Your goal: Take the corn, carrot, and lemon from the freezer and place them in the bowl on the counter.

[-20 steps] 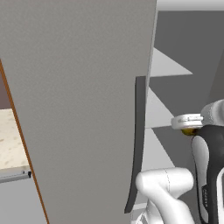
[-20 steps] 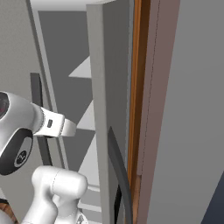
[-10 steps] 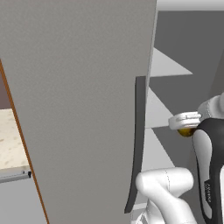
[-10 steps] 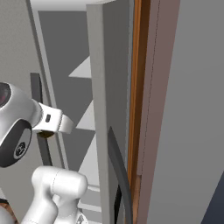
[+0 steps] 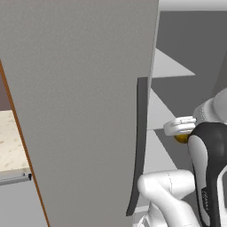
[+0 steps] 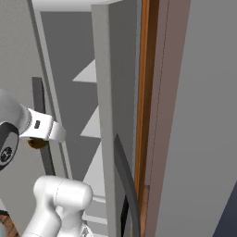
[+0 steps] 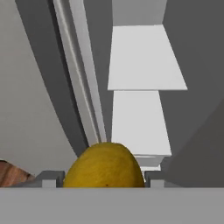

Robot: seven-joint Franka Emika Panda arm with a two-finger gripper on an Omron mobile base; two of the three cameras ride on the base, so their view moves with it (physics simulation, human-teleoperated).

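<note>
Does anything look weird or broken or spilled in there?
Nothing stands out. The freezer door stands open, as the job needs, its white shelves look bare and tidy, and the gripper holds the lemon snugly between its fingers. No spill or damage shows.

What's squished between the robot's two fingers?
The lemon. In the hand view it sits between the gripper's fingers, with the freezer's white shelves beyond.

Everything I see is evenly lit and sharp; flat rendered greys, soft shadows inside the freezer [image 7: 140, 74], no glare or blur.
</note>
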